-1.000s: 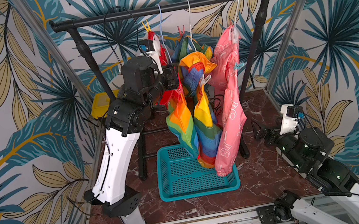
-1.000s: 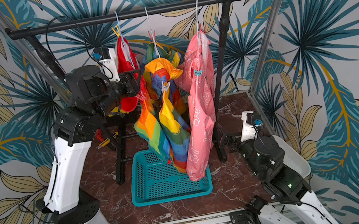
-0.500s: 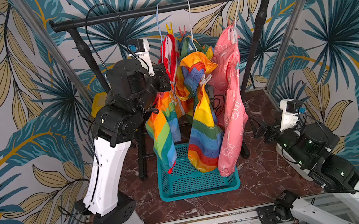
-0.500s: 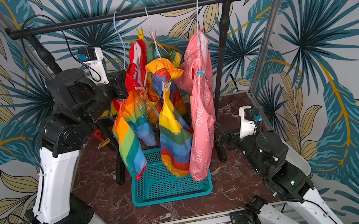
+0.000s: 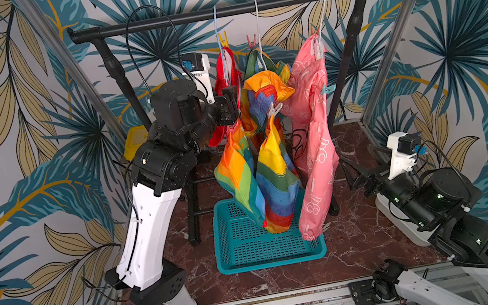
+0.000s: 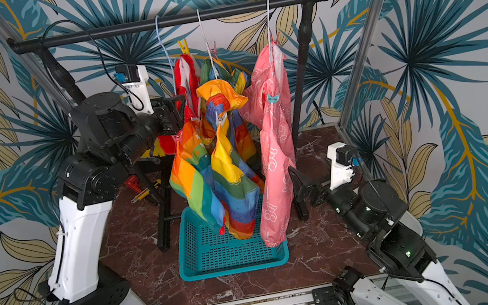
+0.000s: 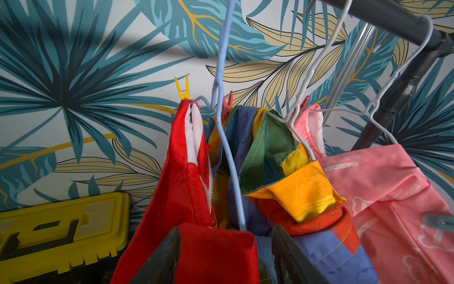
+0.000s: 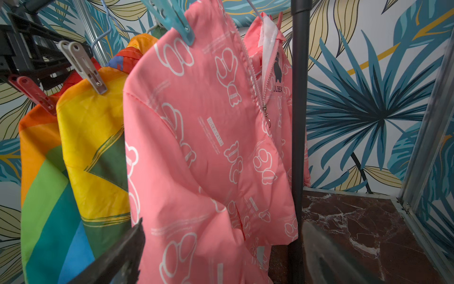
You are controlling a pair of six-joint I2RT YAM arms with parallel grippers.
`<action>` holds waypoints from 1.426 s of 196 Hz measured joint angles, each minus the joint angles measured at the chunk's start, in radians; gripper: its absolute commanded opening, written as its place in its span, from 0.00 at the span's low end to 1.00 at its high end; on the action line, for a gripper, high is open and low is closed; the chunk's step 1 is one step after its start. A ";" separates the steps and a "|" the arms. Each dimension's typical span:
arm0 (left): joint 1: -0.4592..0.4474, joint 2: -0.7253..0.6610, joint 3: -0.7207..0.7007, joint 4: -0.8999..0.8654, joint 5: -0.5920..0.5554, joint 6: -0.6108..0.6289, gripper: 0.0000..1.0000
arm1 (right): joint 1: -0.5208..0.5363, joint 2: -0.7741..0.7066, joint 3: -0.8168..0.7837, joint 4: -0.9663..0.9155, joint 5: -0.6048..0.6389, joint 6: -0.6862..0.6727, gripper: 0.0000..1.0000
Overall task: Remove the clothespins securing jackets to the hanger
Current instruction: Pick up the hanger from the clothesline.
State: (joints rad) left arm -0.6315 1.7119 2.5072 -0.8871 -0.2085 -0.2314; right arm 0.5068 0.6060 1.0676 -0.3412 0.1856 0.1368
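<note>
Left gripper is up high on the left, jaws parted with a fold of the red jacket between them, not pinched. The yellow clothespin is clipped at its far top. Right gripper sits low right, wide open and empty, beside the pink jacket.

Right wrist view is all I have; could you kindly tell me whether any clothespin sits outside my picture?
Observer: Yes, a small yellow plastic clothespin clips the top edge of the red jacket with white lining to a pale blue wire hanger.
Operator: Thank you. What stands on the dark marble table?
Observer: A teal perforated plastic basket, under the rainbow-striped jacket.
Operator: What lies inside the left gripper?
Observer: Red cloth fills the gap between its fingers; whether it grips, I cannot tell.
</note>
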 measured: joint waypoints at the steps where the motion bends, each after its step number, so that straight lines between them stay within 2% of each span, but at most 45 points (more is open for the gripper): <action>1: 0.000 0.001 0.000 0.000 0.000 0.000 0.56 | 0.000 0.000 0.000 0.000 0.000 0.000 0.99; 76: 0.000 0.056 0.015 -0.016 -0.024 0.012 0.12 | 0.000 -0.001 -0.010 0.006 -0.009 0.000 1.00; 90: 0.000 0.055 0.015 -0.018 -0.033 0.013 0.00 | 0.000 -0.001 -0.010 0.007 -0.011 0.000 0.99; 142: 0.002 0.039 0.015 -0.033 -0.042 0.035 0.00 | 0.000 0.011 -0.010 0.023 -0.029 0.000 0.99; 186: 0.002 -0.012 0.046 -0.090 0.003 0.045 0.00 | 0.001 0.040 -0.008 0.031 -0.045 -0.003 1.00; 245: 0.001 -0.120 0.097 -0.055 0.069 0.057 0.00 | 0.003 0.048 0.047 0.048 -0.059 -0.019 0.99; 260: 0.000 -0.159 0.063 -0.049 0.084 0.046 0.00 | 0.005 0.051 0.061 0.048 -0.071 -0.022 0.99; 279: 0.000 -0.252 -0.066 -0.031 0.094 0.029 0.00 | 0.010 0.059 0.077 0.047 -0.087 -0.029 1.00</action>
State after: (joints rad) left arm -0.6315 1.4597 2.4413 -0.9176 -0.1143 -0.2024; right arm 0.5163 0.6647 1.1442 -0.2939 0.0982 0.1074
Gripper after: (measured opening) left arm 0.069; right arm 0.995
